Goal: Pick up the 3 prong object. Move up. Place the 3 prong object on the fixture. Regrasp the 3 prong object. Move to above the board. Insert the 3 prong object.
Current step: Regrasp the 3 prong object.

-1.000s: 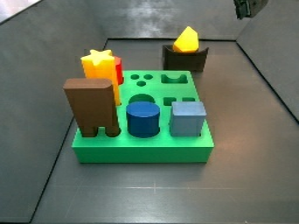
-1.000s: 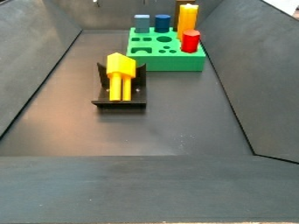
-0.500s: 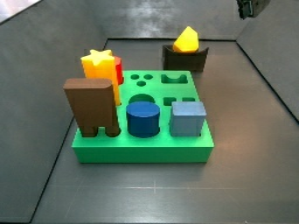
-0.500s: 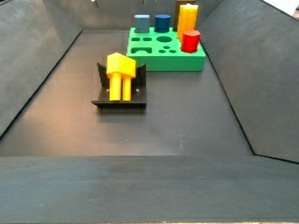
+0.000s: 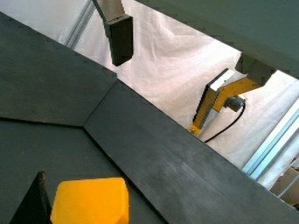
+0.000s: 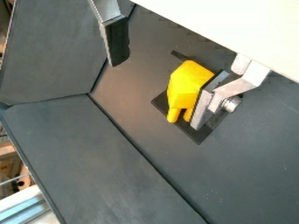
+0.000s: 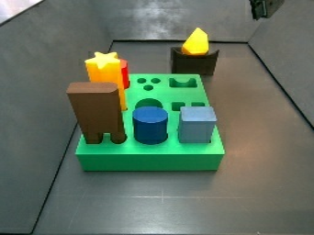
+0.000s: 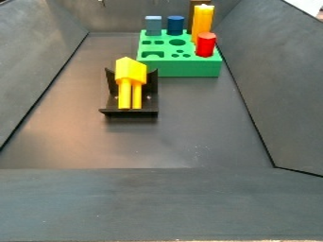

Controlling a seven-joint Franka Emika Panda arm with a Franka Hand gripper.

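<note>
The orange-yellow 3 prong object (image 7: 196,40) (image 8: 130,76) lies in the notch of the dark fixture (image 7: 194,62) (image 8: 127,107), prongs pointing away from the green board (image 7: 147,154) (image 8: 177,67). My gripper (image 7: 258,8) hangs high above the floor, well clear of the piece, and it is out of frame in the side view that looks along the fixture. Both wrist views show the gripper (image 6: 163,83) (image 5: 187,61) open with nothing between its fingers (image 6: 114,39). The 3 prong object (image 6: 187,86) (image 5: 87,201) sits far below on the fixture (image 6: 201,133).
The board holds a tall brown two-legged block (image 7: 95,110), a yellow star block (image 7: 106,63), a red cylinder (image 8: 206,43), a blue cylinder (image 7: 150,125) and a grey-blue cube (image 7: 197,124). Sloping dark walls enclose the floor on all sides.
</note>
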